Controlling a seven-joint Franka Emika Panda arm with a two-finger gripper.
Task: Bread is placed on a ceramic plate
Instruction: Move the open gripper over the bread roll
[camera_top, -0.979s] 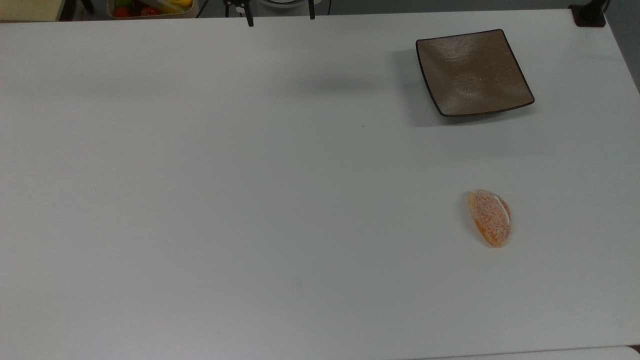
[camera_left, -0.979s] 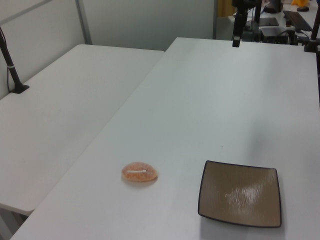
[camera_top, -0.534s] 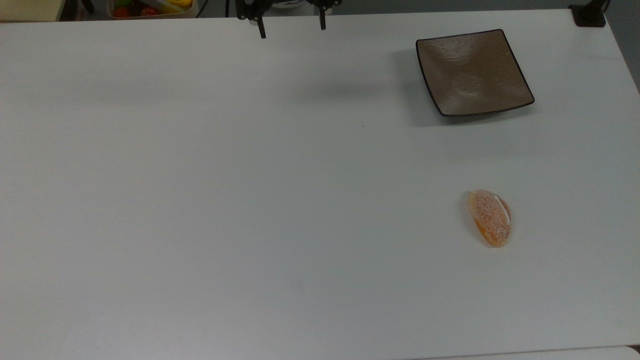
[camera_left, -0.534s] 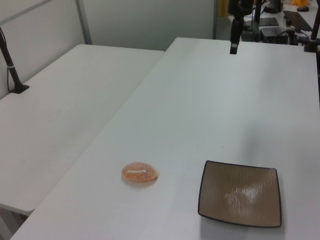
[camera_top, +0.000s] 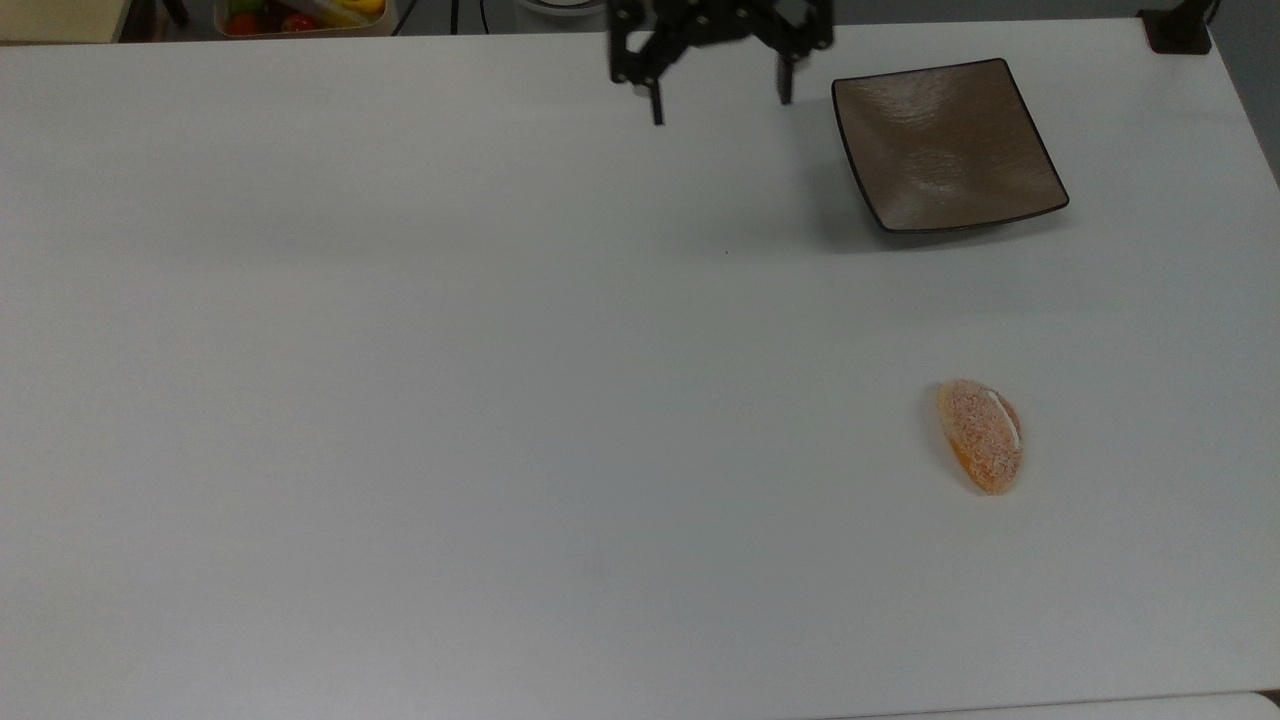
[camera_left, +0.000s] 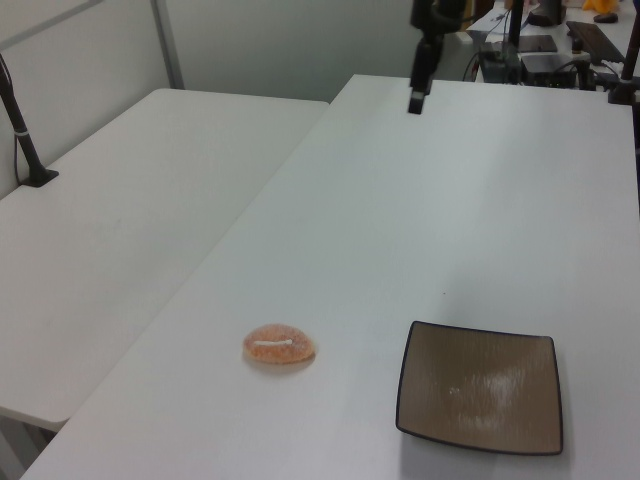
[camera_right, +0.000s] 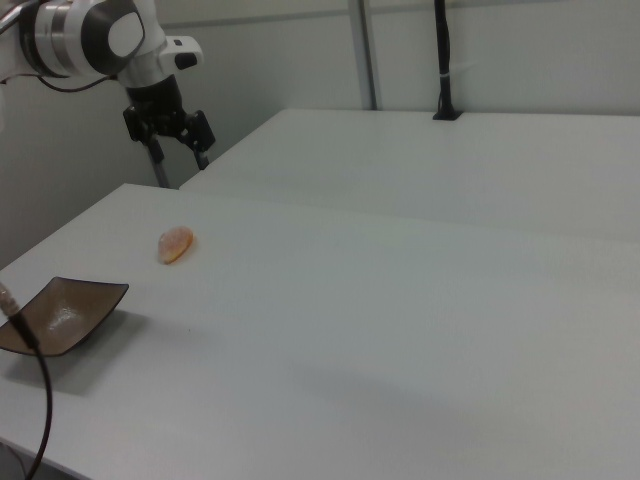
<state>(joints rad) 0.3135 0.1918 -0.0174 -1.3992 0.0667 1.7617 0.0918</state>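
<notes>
Count on the white table (camera_top: 400, 400): one sugar-dusted bread bun (camera_top: 980, 435), lying well apart from the gripper (camera_top: 718, 108); one square ceramic plate (camera_top: 945, 145), just beside the gripper on the top view's right. One gripper, two fingers spread.

Pincer (camera_right: 181, 156) open, raised above table (camera_right: 400, 300). Bread (camera_right: 176, 243) below it; plate (camera_right: 62, 314) well below-left.
</notes>
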